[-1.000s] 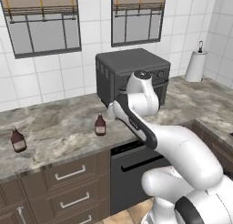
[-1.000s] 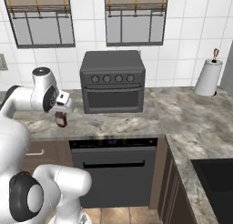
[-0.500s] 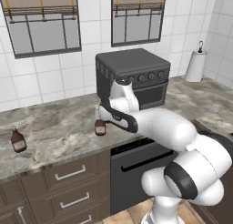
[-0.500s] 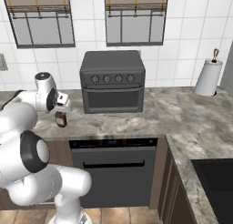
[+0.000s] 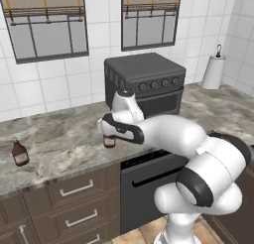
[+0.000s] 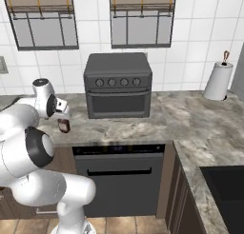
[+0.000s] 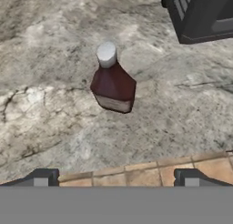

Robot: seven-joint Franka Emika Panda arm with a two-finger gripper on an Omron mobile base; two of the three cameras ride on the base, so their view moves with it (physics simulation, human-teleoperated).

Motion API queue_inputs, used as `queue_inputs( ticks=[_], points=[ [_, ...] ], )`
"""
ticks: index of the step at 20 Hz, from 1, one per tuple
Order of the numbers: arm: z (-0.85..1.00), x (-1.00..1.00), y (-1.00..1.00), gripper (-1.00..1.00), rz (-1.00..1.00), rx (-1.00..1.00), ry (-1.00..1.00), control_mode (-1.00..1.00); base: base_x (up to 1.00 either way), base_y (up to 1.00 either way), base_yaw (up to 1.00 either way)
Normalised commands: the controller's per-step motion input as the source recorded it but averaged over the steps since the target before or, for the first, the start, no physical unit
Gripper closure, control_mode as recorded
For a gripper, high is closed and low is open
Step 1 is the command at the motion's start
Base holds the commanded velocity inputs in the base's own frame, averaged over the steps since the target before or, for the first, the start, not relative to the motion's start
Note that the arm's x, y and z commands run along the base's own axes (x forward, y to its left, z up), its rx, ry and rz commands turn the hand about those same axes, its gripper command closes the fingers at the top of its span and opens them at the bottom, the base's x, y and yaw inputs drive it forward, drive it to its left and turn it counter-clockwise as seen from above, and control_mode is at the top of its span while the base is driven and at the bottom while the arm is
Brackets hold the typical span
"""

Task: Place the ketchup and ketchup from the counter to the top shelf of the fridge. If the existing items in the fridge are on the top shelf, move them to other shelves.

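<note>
Ketchup bottle (image 7: 113,84) is standing upright just below the spread, empty gripper (image 7: 113,178); it is looking rigid, light, perhaps slippery, best gripped around its broad body.

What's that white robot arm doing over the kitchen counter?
The white arm is bent low over the counter, with its gripper hanging just above a small ketchup bottle that stands upright near the black countertop oven. The fingers are spread apart and hold nothing yet; the bottle is untouched. A second, matching ketchup bottle stands further along the counter to the robot's left. By the look of it, the arm is lining up to pick up the nearer bottle.
</note>
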Motion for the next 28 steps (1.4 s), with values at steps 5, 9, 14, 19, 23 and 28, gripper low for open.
queue_inputs(
  ticks=[5, 9, 14, 19, 23, 28],
  points=[
    [-0.36, 0.31, 0.00, -1.00, 0.00, 0.00, 0.00, -1.00, 0.00, 0.00, 0.00],
    [-0.08, 0.32, 0.00, -1.00, 0.00, 0.00, 0.00, -1.00, 0.00, 0.00, 0.00],
    [0.00, 0.24, 0.00, -1.00, 0.00, 0.00, 0.00, -1.00, 0.00, 0.00, 0.00],
    [-0.08, 0.26, 0.00, -1.00, 0.00, 0.00, -0.01, -1.00, 0.00, 0.00, 0.00],
    [-0.19, 0.19, 0.08, -1.00, 0.00, -0.02, -0.03, -1.00, 0.00, 0.00, 0.00],
    [-0.09, 0.06, 0.14, -1.00, 0.00, -0.02, 0.00, -1.00, 0.00, 0.00, 0.00]
  ],
)
